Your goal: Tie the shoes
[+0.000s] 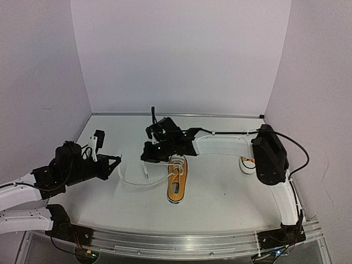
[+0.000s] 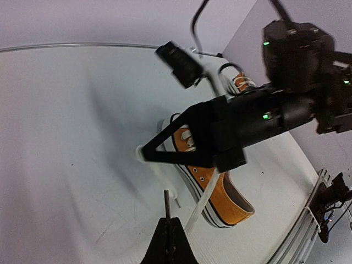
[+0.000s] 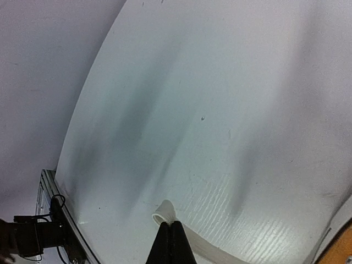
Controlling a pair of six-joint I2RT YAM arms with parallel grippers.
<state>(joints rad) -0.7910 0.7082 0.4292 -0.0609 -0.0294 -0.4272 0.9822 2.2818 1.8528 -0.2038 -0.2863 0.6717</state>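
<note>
Left gripper (image 2: 168, 223) well left of shoe (image 2: 225, 201)

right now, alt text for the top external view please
An orange-yellow sneaker lies mid-table. The right claw, just left of its far end, and the left claw, further left, are both shut on its white laces. A second sneaker peeks from behind the right arm.

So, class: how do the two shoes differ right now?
The middle shoe lies in full view; the right-side shoe is mostly hidden behind the right arm. The middle shoe's laces trail out leftward; the right-side shoe's laces can only partly be seen. Both are orange-yellow and white.
</note>
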